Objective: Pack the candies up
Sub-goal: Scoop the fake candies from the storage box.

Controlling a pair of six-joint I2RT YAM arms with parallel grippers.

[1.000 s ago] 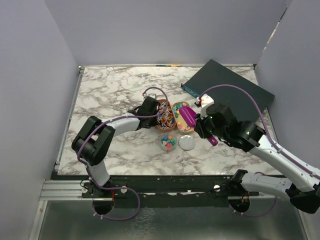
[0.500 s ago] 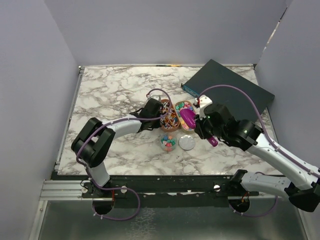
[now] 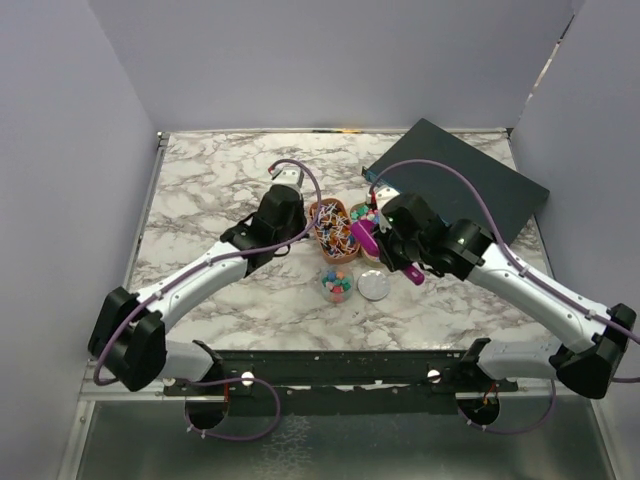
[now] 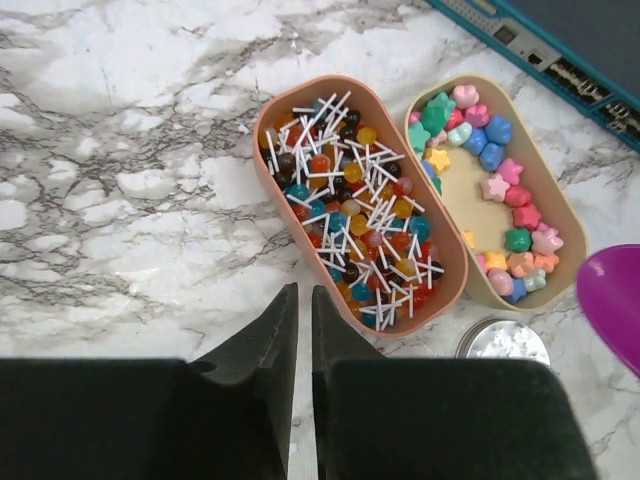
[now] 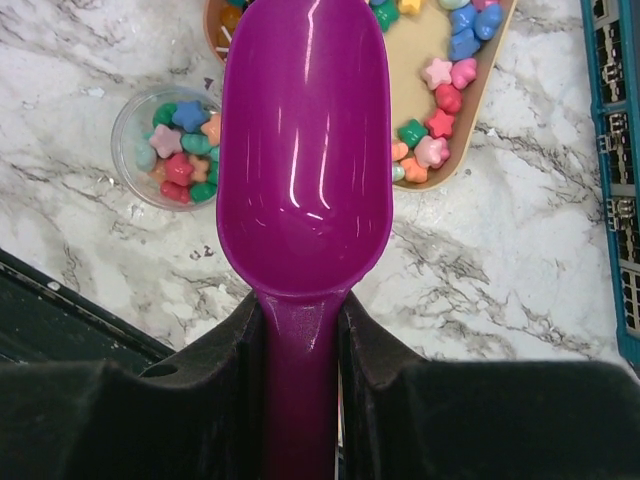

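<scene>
marbled tabletop (image 3: 210, 180) under plain grey walls. nearest the arms sits a small clear jar (image 5: 118, 135), part filled with candies (image 5: 182, 150), its round lid (image 4: 503, 340) just beside it. over that spot the right gripper (image 5: 303, 320) is clamped tight round the handle of a purple scoop (image 5: 305, 150), whose bowl looks empty and hangs between the jar and the trays. the left gripper (image 4: 305, 300) has its jaws nearly together, only a sliver between them, gripping nothing, hovering just short of the pink tray (image 4: 259, 160) of coloured balls on white sticks. more candies, stars and flowers, ring the beige tray (image 4: 470, 200) touching it. farthest back lies a dark teal-edged box (image 3: 490, 160). my worry is that though the scoop looks narrower than the jar's mouth, a careless tip could scatter sweets over the marble, and nothing steadies the tray if the scoop shoves it. no brand or writing i can read anywhere.
</scene>
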